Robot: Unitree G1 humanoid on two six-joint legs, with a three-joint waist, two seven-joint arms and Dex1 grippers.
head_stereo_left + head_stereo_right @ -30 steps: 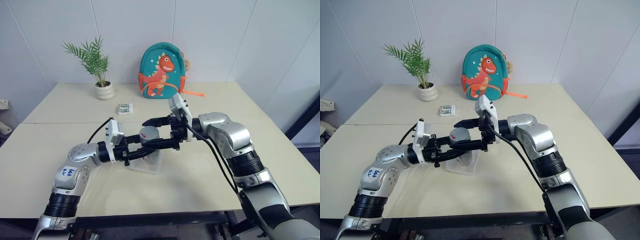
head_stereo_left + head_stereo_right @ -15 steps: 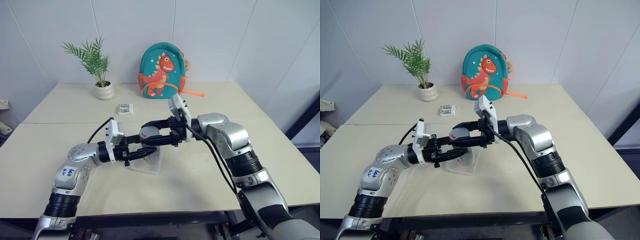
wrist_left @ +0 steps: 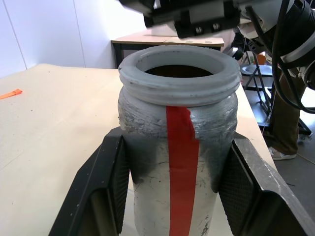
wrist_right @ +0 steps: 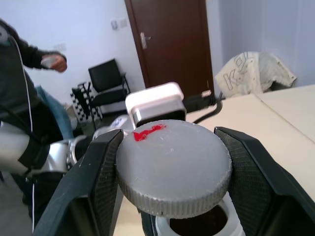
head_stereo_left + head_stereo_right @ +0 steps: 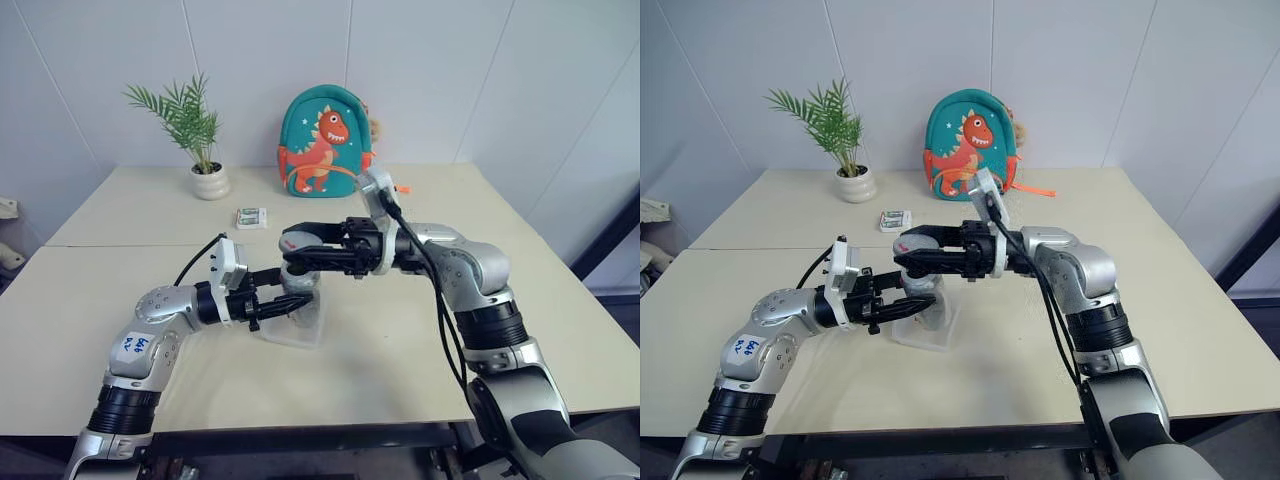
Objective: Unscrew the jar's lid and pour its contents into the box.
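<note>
The right claw (image 4: 173, 172) is closed on the lid (image 4: 173, 166), one black finger on each side of its ribbed rim, and holds it lifted just clear of the jar (image 3: 178, 162), whose open mouth sits right beneath it. The lid is a flat grey disc with a small red mark on top. The left claw (image 3: 174, 191) is shut on the jar, its two fingers pressed against opposite sides of the body below the threaded neck, keeping it upright. The jar's wall looks cloudy and carries a vertical red strip of tape; the inside of the mouth is dark, and I cannot tell what lies in it. In the head views both claws meet over the middle of the desk (image 5: 420, 350), the right one coming in from the right above the left. Directly under the jar a box (image 5: 300, 330) rests on the desk. Near the far edge stand a potted plant (image 5: 200, 150) toward the left and a teal dinosaur backpack (image 5: 325, 140) at the centre, with a small packet (image 5: 251, 216) lying just in front of them.
</note>
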